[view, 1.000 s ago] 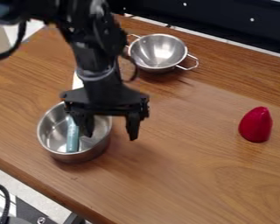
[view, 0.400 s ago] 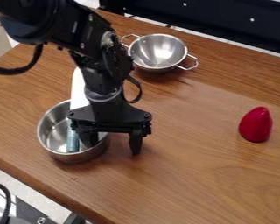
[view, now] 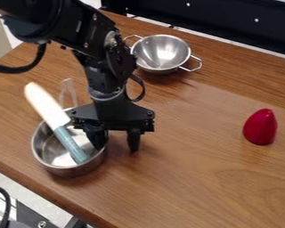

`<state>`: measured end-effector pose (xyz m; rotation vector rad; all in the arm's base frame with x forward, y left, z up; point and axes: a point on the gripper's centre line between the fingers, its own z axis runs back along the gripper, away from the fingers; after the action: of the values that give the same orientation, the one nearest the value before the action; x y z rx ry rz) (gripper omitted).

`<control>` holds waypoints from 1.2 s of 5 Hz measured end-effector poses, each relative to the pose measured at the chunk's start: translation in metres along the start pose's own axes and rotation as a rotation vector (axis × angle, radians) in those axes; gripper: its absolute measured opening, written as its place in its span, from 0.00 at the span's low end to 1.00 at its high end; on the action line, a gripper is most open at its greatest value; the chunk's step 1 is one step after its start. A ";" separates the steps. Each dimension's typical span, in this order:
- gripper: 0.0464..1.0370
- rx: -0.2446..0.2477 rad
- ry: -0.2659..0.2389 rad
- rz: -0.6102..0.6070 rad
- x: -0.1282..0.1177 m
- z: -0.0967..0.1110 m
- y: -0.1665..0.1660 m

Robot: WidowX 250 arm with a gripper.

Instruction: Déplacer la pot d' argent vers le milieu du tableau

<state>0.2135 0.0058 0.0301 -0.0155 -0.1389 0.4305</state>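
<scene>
The hand (view: 116,147) is released, 2 fingers apart, over the wood-grained table (view: 198,178). Just beside and partly beneath it sits the silver pot (view: 50,148); well behind it runs a black panel (view: 216,23).

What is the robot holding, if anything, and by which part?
Nothing is held: the gripper is open, with one finger inside the silver pot and the other outside, apart from its wall.

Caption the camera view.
Black pincer astride the rim of a round silver metal pot, white-and-blue utensil leaning inside.
</scene>
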 end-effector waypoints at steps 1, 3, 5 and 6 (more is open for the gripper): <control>0.38 -0.023 0.017 0.043 0.007 -0.002 -0.001; 0.08 -0.024 0.061 0.073 0.019 -0.004 -0.003; 0.03 -0.003 0.140 0.190 0.010 0.004 -0.021; 0.02 0.003 0.187 0.277 0.001 0.010 -0.039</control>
<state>0.2293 -0.0289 0.0418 -0.0720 0.0494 0.7030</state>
